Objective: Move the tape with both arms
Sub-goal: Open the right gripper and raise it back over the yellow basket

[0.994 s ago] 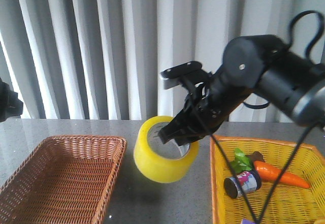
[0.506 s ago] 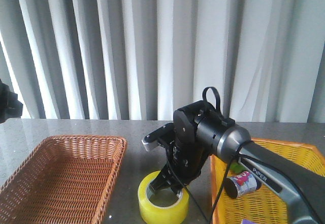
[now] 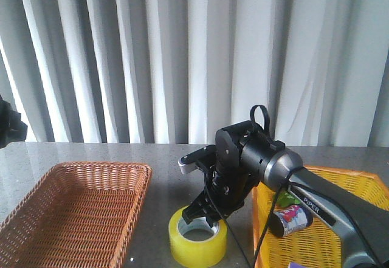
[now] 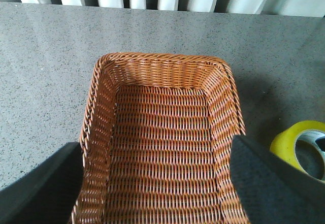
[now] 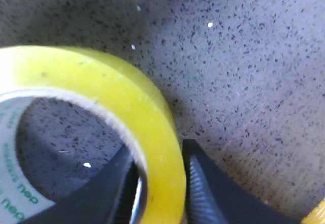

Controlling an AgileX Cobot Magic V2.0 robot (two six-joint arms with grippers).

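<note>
Tape (image 3: 197, 243): lying flat near the bench's front edge, between brown basket (image 3: 73, 210) and yellow basket (image 3: 322, 219). Right gripper (image 3: 205, 218): letting go of its wall. Left gripper (image 4: 157, 183): hanging spread apart over brown basket.

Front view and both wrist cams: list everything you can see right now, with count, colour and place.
tape: 1, yellow, flat on the table between the baskets
wicker basket: 1, brown, left
plastic basket: 1, yellow-orange, right
small can: 1, dark with purple label, in plastic basket
table: 1, grey speckled
curtain: white, behind
left gripper: black, above wicker basket, jaws open
right gripper: black, jaws astride the tape's wall
</note>
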